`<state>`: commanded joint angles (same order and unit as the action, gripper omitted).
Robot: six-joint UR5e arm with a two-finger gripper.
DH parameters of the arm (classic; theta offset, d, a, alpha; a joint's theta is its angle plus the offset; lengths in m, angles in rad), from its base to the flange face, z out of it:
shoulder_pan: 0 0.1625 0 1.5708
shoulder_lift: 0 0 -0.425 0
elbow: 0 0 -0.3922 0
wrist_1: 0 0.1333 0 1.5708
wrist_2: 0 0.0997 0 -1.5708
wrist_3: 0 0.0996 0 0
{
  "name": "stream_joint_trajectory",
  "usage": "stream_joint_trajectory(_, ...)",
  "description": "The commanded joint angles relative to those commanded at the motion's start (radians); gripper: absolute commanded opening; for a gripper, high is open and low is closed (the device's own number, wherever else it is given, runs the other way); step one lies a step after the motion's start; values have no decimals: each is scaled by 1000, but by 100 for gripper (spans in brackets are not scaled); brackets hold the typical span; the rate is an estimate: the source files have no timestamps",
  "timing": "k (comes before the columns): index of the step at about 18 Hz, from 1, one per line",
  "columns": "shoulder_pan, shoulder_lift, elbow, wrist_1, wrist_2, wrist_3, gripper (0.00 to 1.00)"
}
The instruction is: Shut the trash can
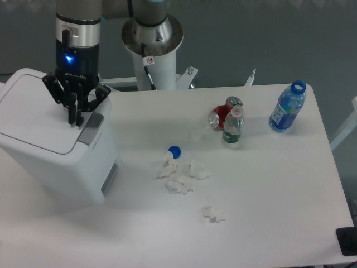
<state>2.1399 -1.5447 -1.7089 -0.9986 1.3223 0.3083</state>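
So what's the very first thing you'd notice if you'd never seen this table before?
The big white trash can at the left, with the robot's gripper right over its lid, jaws nearly together. Then the blue bottle at the far right, the crushed red can mid-table, and the scraps of white paper in front.

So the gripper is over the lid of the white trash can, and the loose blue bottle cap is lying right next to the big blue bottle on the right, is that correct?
Not quite. The gripper is over the trash can lid, but the camera view shows the blue bottle cap lying mid-table by the crumpled paper scraps, well apart from the blue bottle at the far right.
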Motion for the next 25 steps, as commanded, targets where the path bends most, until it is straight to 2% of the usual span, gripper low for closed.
stream_joint_trajectory(13, 11, 0, 2, 0, -6, -2, 24)
stream_joint_trajectory(14, 14, 12, 8, 0, -20, -2, 33)
stream_joint_trajectory(15, 20, 26, 17, -2, -43, -2, 56)
stream_joint_trajectory(17, 43, 58, 15, -5, -69, -2, 61)
stream_joint_trajectory(18, 49, 67, 15, -5, -71, -2, 76)
stream_joint_trajectory(20, 51, 75, 15, -5, -69, -2, 94)
stream_joint_trajectory(21, 54, 78, 15, -3, -68, -2, 99)
stream_joint_trajectory(25, 80, 83, 26, 3, -52, 35, 100)
